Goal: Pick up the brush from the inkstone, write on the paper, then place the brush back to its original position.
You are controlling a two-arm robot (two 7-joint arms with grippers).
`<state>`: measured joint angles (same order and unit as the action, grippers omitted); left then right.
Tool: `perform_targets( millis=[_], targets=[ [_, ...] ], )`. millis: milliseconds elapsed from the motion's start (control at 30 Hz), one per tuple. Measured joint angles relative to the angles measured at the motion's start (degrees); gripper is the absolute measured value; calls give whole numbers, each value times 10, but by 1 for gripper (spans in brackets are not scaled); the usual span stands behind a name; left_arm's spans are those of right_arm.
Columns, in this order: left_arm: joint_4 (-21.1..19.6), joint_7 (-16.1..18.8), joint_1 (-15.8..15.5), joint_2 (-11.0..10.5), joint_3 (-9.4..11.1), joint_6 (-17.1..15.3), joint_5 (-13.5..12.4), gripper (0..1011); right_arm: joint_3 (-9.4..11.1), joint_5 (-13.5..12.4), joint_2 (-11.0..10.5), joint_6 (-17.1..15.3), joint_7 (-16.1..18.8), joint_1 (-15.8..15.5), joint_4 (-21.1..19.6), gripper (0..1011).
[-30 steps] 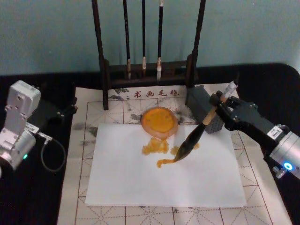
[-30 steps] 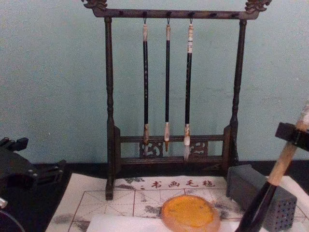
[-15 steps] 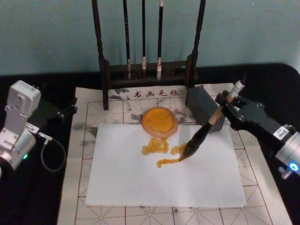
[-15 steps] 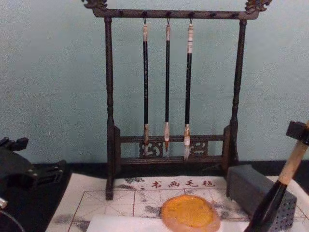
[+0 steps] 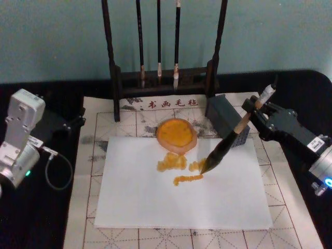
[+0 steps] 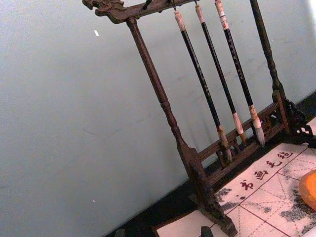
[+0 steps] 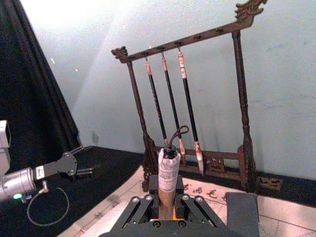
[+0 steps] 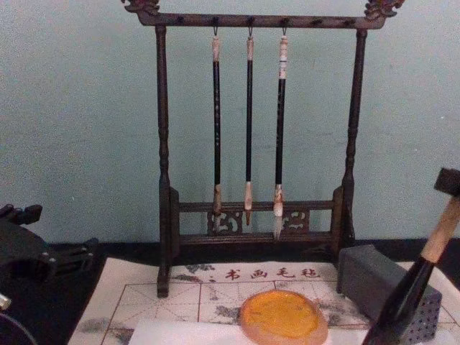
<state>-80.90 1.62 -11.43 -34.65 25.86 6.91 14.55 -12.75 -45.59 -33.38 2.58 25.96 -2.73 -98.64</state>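
My right gripper (image 5: 255, 115) is shut on the tan upper shaft of the brush (image 5: 228, 142), which slants down to the left. Its bristle tip touches the white paper (image 5: 181, 199) at the right end of an orange stroke, just below the orange blotches. The amber inkstone (image 5: 177, 134) sits at the paper's far edge, to the left of the brush. In the right wrist view the whitish end cap with its loop rises from the gripper (image 7: 167, 210). The chest view shows the brush (image 8: 413, 291) at the lower right. My left gripper (image 5: 72, 122) is parked far left, off the mat.
A dark wooden rack (image 5: 158, 78) with three thin hanging brushes stands behind the inkstone. A grey block with small holes (image 5: 224, 118) lies right beside the brush shaft. The cream mat with red grid lines (image 5: 96, 155) lies under the paper. A cable loop (image 5: 52, 174) lies at left.
The right gripper has shifted to the right, dragging the brush tip rightward across the paper and lengthening the orange stroke. The left arm has not moved.
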Motion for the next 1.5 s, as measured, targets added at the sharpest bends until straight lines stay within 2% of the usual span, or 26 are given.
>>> perform_targets(
  millis=[367,633,733,967,1133,1500],
  targets=[
    [0,0,0,0,0,0,0,1001,2,-16,8,2,8,15,1,187],
    [0,0,0,0,0,0,0,1001,1,-51,30,-8,6,43,22,187],
    [0,0,0,0,0,0,0,1001,2,-75,44,-18,-3,63,39,187],
    [0,0,0,0,0,0,0,1001,-3,-104,61,-32,-17,96,73,187],
    [0,0,0,0,0,0,0,1001,-12,-137,80,-52,-35,136,120,187],
    [0,0,0,0,0,0,0,1001,-21,-194,114,-80,-57,194,202,187]
  ],
)
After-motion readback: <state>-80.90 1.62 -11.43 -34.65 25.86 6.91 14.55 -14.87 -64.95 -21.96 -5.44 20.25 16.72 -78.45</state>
